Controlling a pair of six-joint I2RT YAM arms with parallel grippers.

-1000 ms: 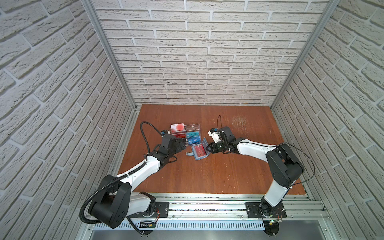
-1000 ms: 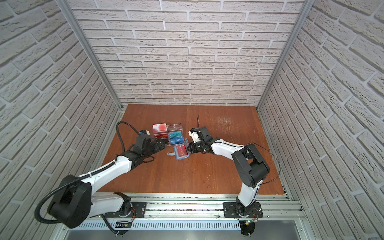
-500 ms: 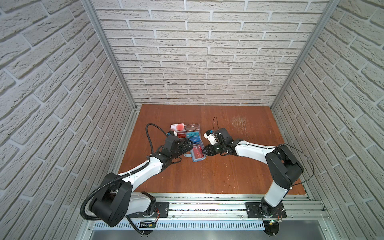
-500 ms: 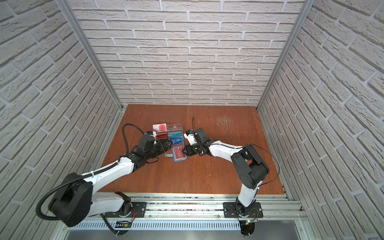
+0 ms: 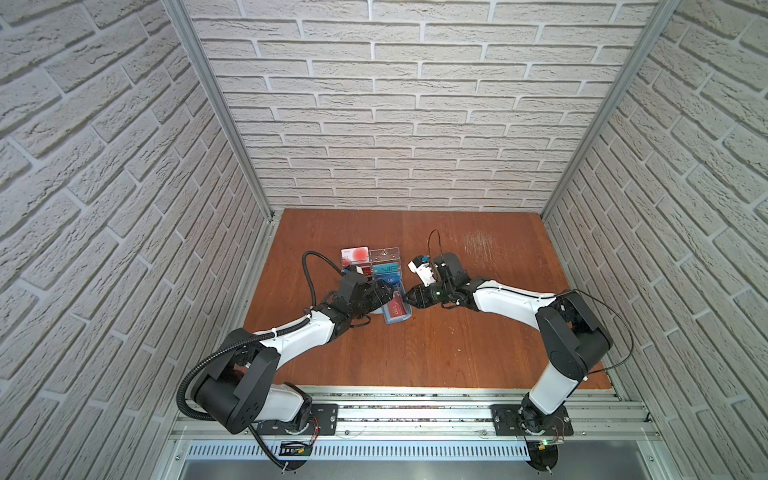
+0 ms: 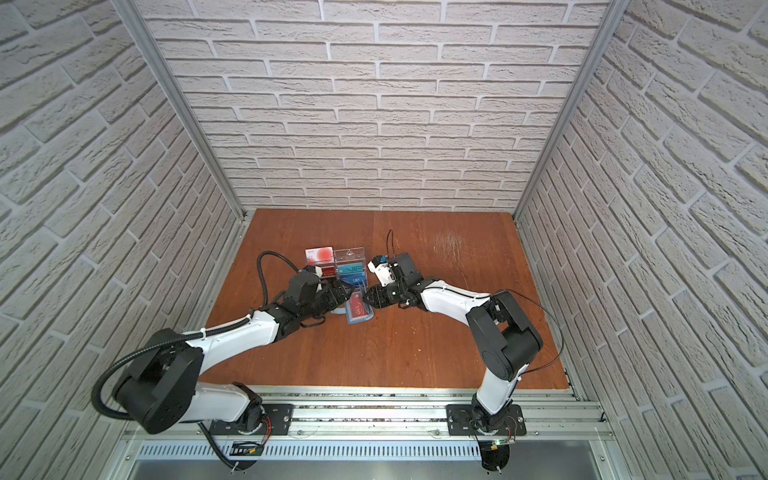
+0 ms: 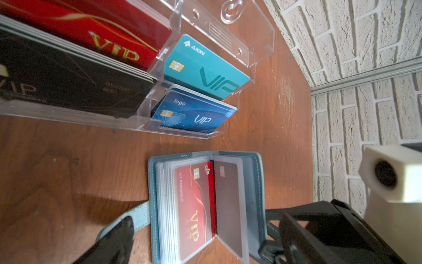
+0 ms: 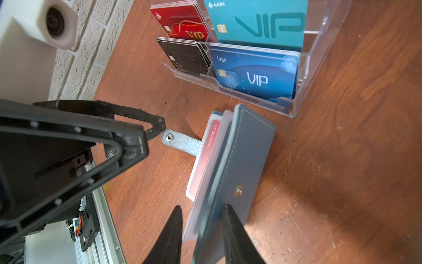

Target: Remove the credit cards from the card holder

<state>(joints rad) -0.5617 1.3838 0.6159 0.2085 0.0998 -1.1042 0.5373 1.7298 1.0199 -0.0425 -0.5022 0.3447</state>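
Two arms flank the card holder (image 8: 249, 146): right gripper (image 8: 202, 212) straddles its raised cover, left gripper (image 5: 386, 296) gapes wide beside the strap (image 8: 182, 142).

The enclosure is bounded on three sides by walls (image 5: 415, 124) clad in pale grey brick-pattern panelling, joined at aluminium corner posts (image 5: 220, 108). The counter (image 5: 436, 361) is reddish-brown wood-grain board, with pale scuff marks (image 5: 478, 247) towards the back. A slotted aluminium rail (image 5: 415, 409) runs along its front edge. Lighting is even and diffuse.
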